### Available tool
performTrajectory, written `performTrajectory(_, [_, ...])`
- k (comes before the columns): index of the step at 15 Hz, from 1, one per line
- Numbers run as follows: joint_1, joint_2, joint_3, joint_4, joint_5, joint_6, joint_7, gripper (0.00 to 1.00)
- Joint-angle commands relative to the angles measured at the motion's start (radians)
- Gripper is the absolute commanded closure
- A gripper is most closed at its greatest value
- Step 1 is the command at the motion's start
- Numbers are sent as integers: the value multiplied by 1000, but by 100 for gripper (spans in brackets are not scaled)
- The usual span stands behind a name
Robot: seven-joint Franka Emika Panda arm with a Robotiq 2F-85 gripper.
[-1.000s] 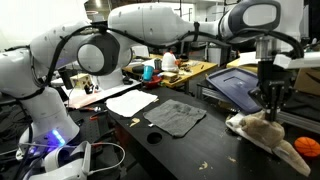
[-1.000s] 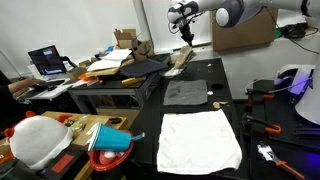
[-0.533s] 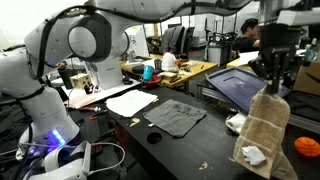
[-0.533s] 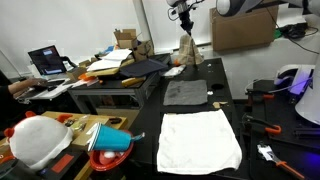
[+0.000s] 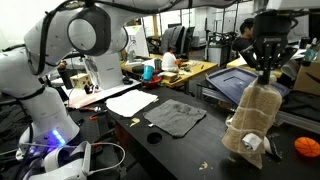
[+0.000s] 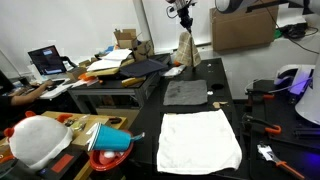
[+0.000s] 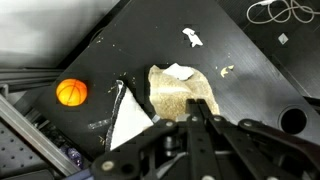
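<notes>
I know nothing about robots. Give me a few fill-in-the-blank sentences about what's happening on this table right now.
The tan towel hangs from the ____.
The ball is coloured ____.
Between the tan towel and the white cloth lies a ____ cloth.
Missing: gripper; orange; grey.

Arm stretched high, wrist pointing down, jaws clamped shut
</notes>
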Motion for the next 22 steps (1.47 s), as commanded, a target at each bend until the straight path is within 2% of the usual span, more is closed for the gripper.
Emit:
performTrajectory(1, [26,39,-38,31,-36,-38,78,99])
performTrajectory(5, [39,75,-69,24,-71,-35,189,99])
performTrajectory(9, [57,105,-107,21,-133,-34,214,99])
performTrajectory(14, [79,126,-137,10,-209,-29,112,99])
performTrajectory(22, [91,135,-132,6,-223,-40,-116,99])
